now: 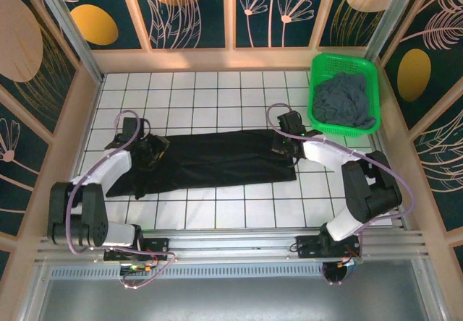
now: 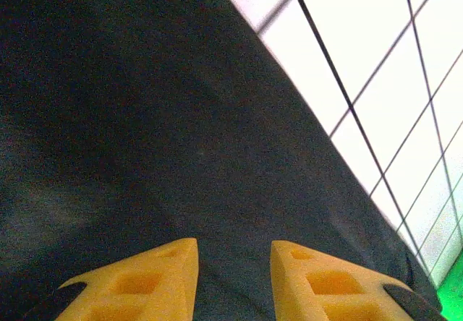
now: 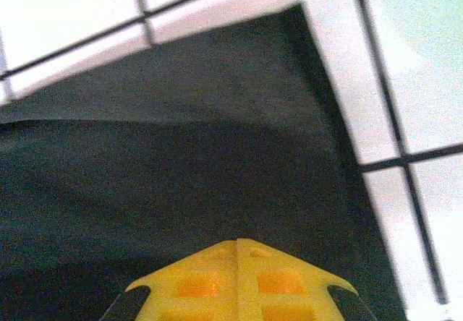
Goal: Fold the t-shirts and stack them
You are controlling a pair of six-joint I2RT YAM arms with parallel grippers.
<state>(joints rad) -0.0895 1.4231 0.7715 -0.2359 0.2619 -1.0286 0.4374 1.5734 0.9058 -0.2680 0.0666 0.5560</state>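
Black t-shirt (image 1: 210, 158) lies in a long band across your tiled counter (image 1: 217, 90). Your left jaws stand apart over its left end, right jaws pressed together at its right end. Grey-blue t-shirt (image 1: 346, 98) sits heaped in the green basket (image 1: 343, 58).

The place is a robot test cell in a lab. A white tiled surface (image 1: 217, 212) is boxed in by wood-framed panels (image 1: 188, 10) printed with leaves and flowers. An aluminium rail (image 1: 239, 245) along the near edge carries the cabled left arm (image 1: 108, 169) and right arm (image 1: 365, 191).
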